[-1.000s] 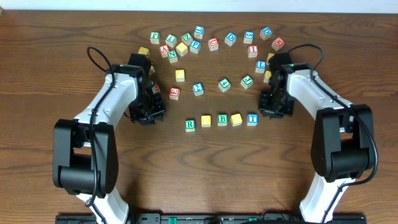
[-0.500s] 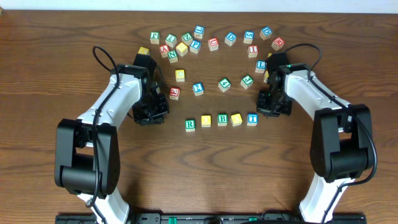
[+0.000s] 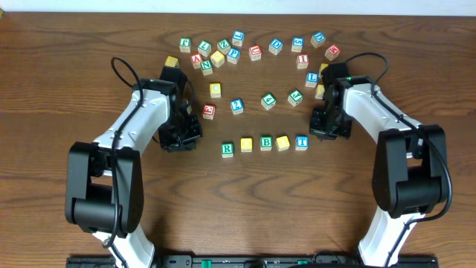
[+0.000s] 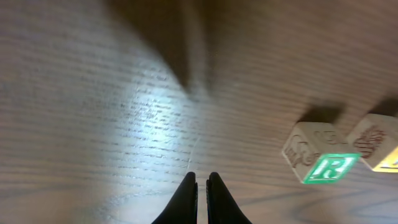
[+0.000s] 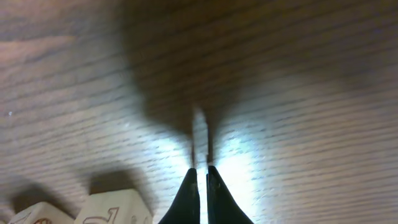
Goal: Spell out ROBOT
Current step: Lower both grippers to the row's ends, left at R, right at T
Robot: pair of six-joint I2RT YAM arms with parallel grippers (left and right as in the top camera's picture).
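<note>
Your left hand (image 4: 202,182) hangs over the desk (image 4: 93,93), fingers pinched shut on nothing, with the green R block (image 4: 328,167) just to its right. Your right hand (image 5: 201,173), equally closed and empty, has the T block (image 3: 301,141) just to its left. Between the hands the row runs R to T, the B block (image 3: 265,143) flanked by two yellow blocks (image 3: 246,144) with unreadable faces. Loose blocks (image 3: 255,53) lie scattered beyond both hands.

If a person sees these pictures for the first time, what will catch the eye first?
First, the straight row of five small wooden letter cubes at the centre of the dark wooden table, from a green R cube to a blue T cube. Next, the white-and-black arms flanking it, left gripper and right gripper both shut and empty. Beyond it lies a loose scatter of coloured letter cubes.
</note>
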